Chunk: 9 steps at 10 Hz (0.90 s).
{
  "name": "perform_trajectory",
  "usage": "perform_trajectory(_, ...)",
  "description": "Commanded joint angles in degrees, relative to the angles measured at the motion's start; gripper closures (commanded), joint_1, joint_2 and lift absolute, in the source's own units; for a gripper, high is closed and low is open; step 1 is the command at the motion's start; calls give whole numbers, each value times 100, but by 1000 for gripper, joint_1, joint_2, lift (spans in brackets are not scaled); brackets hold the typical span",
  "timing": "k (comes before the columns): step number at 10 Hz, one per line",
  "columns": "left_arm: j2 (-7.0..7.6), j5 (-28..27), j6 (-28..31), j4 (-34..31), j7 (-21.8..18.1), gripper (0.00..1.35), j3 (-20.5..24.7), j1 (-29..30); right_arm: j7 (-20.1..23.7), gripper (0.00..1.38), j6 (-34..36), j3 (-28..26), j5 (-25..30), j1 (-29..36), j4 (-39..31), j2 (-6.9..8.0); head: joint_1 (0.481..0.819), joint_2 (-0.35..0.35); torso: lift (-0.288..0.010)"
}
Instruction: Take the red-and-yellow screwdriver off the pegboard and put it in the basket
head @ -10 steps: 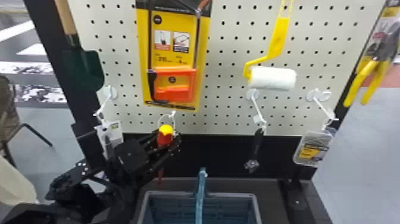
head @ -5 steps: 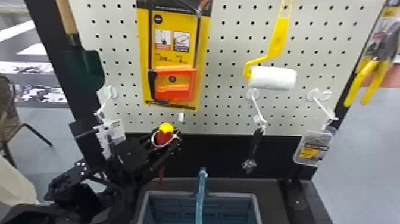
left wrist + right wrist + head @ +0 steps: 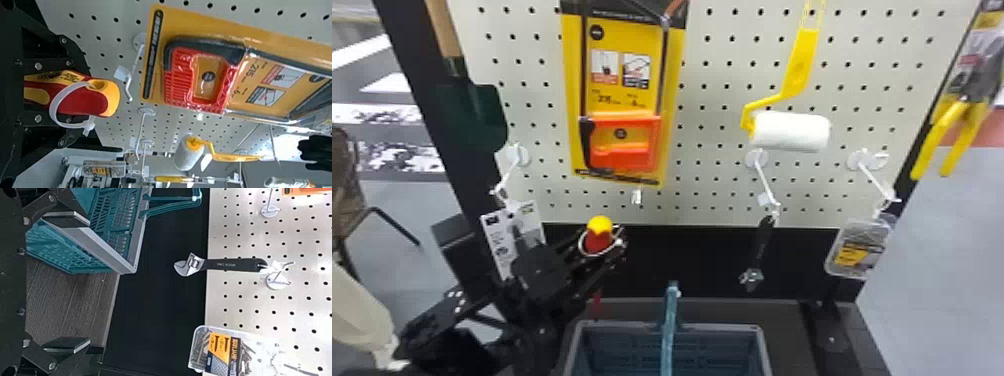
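closed round its prize, the left gripper with two flat black fingers (image 3: 613,244) has the red-and-yellow screwdriver with the plump, rounded handle (image 3: 80,102) clasped between them, a loose white plastic loop (image 3: 58,107) around the handle near its end. from where i stand it's just past the lower edge of the white perforated pegboard (image 3: 682,215), off towards the far left corner of the blue-green plastic basket with a grey rim (image 3: 717,327). the thin white metal hook (image 3: 135,68) is bare and the loop hangs clear of it, so i'd say the taking-off is done and the carrying comes next. that wants a move right and nearer the robot, over the rim and to one side of the upright blue-green handle (image 3: 671,312), then a lowering and a letting-go. the screwdriver's long axis runs close to upright, yellow butt up, shaft end down; that low end could catch the rim if carried too low. the black right gripper (image 3: 84,284) waits near the basket, fingers wide apart, nothing between them.
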<state>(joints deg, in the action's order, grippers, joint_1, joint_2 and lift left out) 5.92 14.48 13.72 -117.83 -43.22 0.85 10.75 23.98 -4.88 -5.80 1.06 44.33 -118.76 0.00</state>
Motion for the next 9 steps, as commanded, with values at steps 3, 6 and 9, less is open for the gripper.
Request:
perform_trajectory(3,-267,257,-80,-121,235,1153,425,614,2,231,-4,0,0,0,0,5,549,0,-100)
perform_trajectory(6,-328,889,-344,-135,789,1153,425,1045,2,229,-4,0,0,12,-14,5,549,0,-100)
perform_trajectory(9,-364,1768,-827,-220,1791,1153,117,1475,-7,229,5,-9,17,37,-57,5,549,0,-100)
